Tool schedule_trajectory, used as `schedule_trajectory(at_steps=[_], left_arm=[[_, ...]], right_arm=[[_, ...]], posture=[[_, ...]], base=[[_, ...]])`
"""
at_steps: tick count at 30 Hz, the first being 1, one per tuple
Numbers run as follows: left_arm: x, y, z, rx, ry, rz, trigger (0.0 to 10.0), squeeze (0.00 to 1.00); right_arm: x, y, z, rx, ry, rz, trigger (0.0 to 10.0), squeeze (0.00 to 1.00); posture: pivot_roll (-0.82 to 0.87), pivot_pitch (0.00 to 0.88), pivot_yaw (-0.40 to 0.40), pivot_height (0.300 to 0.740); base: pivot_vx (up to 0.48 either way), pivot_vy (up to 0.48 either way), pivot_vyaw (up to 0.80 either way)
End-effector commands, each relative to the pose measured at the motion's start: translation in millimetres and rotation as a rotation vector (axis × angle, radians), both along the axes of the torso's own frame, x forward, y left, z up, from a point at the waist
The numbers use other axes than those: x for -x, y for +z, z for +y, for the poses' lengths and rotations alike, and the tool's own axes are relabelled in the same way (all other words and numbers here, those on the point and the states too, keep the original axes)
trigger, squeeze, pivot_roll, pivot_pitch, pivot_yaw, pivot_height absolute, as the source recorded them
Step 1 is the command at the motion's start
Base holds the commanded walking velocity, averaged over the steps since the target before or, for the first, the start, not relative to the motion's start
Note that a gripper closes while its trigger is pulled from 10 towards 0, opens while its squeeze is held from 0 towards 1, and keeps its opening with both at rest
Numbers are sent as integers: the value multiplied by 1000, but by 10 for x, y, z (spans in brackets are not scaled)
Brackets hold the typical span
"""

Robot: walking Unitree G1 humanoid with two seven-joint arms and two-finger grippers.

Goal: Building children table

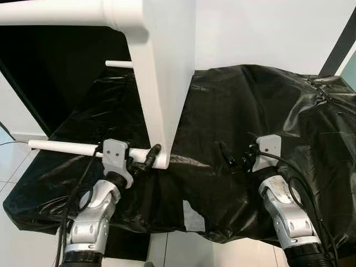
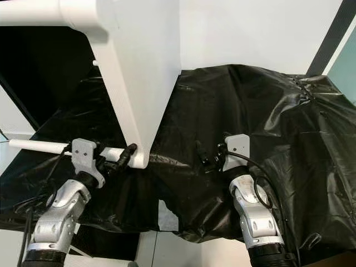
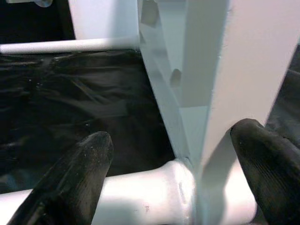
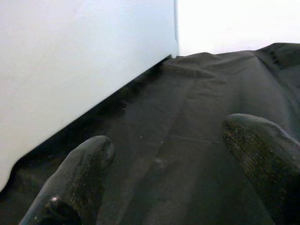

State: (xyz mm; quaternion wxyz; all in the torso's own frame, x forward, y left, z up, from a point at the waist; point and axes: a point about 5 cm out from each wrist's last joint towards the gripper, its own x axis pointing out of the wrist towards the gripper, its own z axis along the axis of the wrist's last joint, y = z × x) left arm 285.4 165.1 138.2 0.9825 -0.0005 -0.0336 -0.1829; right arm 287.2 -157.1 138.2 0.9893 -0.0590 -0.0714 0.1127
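Beside the white table panel (image 1: 164,83), which stands on edge on the black sheet (image 1: 233,117), the left gripper (image 1: 146,159) has its fingers spread around a white rod (image 1: 64,148) where it meets the panel's lower corner. Up close, the left wrist view reveals notches in the panel's inner edge and a second rod (image 3: 70,45) farther back. Well apart from the panel, the right gripper (image 1: 233,158) hangs spread over the sheet, touching nothing.

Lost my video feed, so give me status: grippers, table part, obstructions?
Left gripper open around the white rod at the table panel. Right gripper open, over black sheet. No obstructions.
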Motion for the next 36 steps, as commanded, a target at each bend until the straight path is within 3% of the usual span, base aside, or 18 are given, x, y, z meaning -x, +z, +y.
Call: schedule_trajectory(at_steps=[1,12,15,18,22,26,36], left_arm=[[-22,-8,100,-13,46,-4,10000,0],[83,12,279,-36,-109,35,10000,0],[71,14,302,-46,-98,34,10000,0],[-40,35,315,-58,-4,4,10000,0],[-80,42,242,-41,-10,0,10000,0],[48,42,145,-7,-131,16,10000,0],[254,-7,57,-12,-248,65,10000,63]], right_arm=[[-4,-21,-5,1,-6,5,10000,0],[7,-30,-32,25,8,14,10000,0],[5,-29,-40,28,8,14,10000,0],[4,-28,-51,31,9,17,10000,0],[4,-30,-39,37,14,20,10000,0],[26,-22,-36,39,19,20,10000,0],[26,-48,-1,47,49,31,10000,0]], posture=[[11,0,-6,740],[7,0,-14,740],[8,0,-15,740],[4,0,-23,740],[0,0,-24,740],[-4,0,-24,740],[21,0,-37,740]], base=[[0,0,0],[0,0,0],[0,0,0],[0,0,0],[0,0,0],[0,0,0],[0,0,0]])
